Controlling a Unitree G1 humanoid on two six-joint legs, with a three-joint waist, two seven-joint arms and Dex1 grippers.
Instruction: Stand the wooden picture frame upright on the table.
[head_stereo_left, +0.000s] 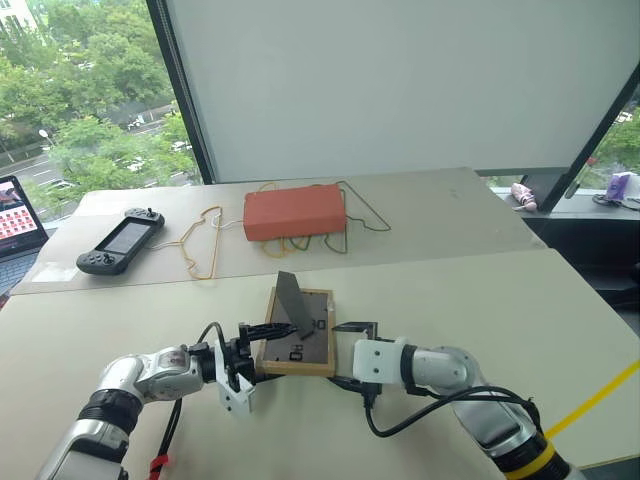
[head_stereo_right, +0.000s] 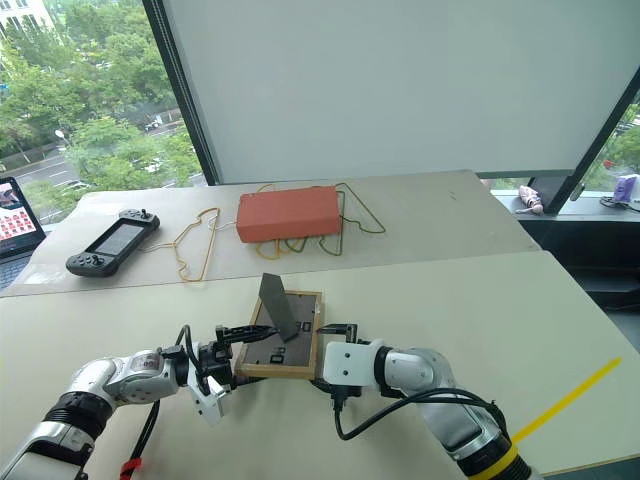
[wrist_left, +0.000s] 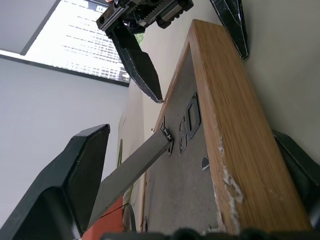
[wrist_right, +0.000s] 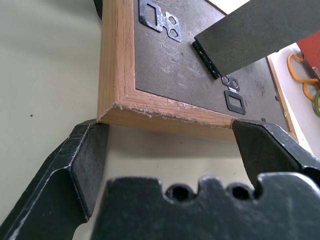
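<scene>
The wooden picture frame (head_stereo_left: 300, 340) lies face down on the table (head_stereo_left: 480, 310), dark grey back up, with its fold-out stand (head_stereo_left: 292, 300) raised. My left gripper (head_stereo_left: 258, 350) is open at the frame's left edge, one finger (wrist_left: 75, 175) above the back and the other beside the wooden rim (wrist_left: 225, 150). My right gripper (head_stereo_left: 346, 355) is open at the frame's right edge. In the right wrist view its two fingers (wrist_right: 85, 165) stand close in front of that wooden edge (wrist_right: 165, 117), near a corner. Neither gripper is shut on the frame.
An orange-red box (head_stereo_left: 294, 211) sits behind the frame on yellow and green clothes hangers. A black handheld game controller (head_stereo_left: 120, 242) lies at the far left, a laptop (head_stereo_left: 15, 215) beyond it. A yellow stripe (head_stereo_left: 600, 395) marks the table's right side.
</scene>
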